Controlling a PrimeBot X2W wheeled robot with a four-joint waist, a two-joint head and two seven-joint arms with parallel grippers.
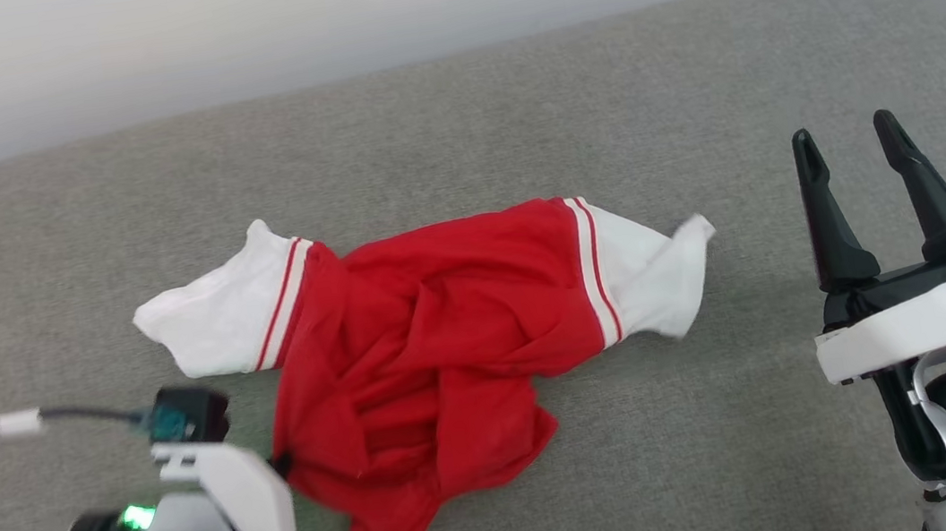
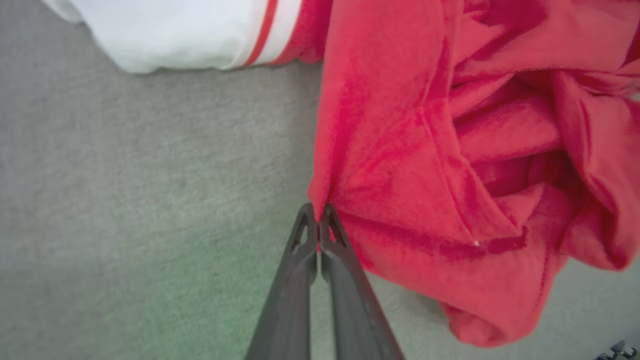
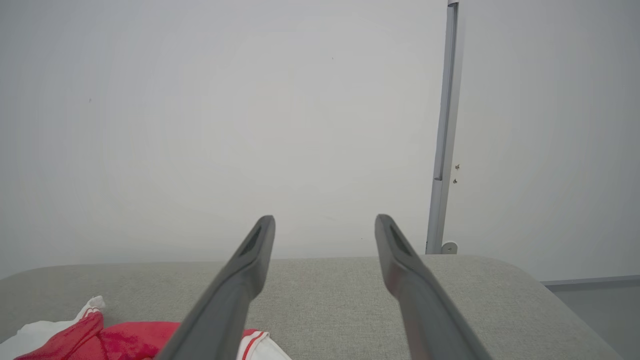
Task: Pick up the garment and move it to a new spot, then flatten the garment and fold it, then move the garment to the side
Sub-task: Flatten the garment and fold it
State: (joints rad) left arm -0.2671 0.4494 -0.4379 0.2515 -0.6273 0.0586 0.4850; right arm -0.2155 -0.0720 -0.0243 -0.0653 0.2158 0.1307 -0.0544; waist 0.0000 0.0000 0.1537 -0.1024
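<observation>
Head view takes in a wide grey cushion (image 1: 507,99) running across the scene, with a pale wall (image 1: 227,25) behind it. The garment (image 1: 426,325) lies crumpled near the middle of the cushion: a bunched red body with a white end sticking out to the left (image 1: 209,320) and another to the right (image 1: 650,275), each bordered by thin red and white stripes.

At the lower right, the right gripper (image 1: 842,128) hovers above the cushion, well apart from the cloth, its two dark fingers spread wide with nothing between them. Its own wrist view looks past those fingers at the wall and at a grey rail (image 3: 442,125) standing behind the cushion's far edge.

At the lower left, the left arm reaches the red fabric's near-left edge. From the left wrist view, the left gripper (image 2: 317,212) has its fingertips pressed together, pinching that edge, and the cloth draws into a small peak there.

A dark cable (image 1: 76,412) with a white collar (image 1: 18,422) runs in from the left.
</observation>
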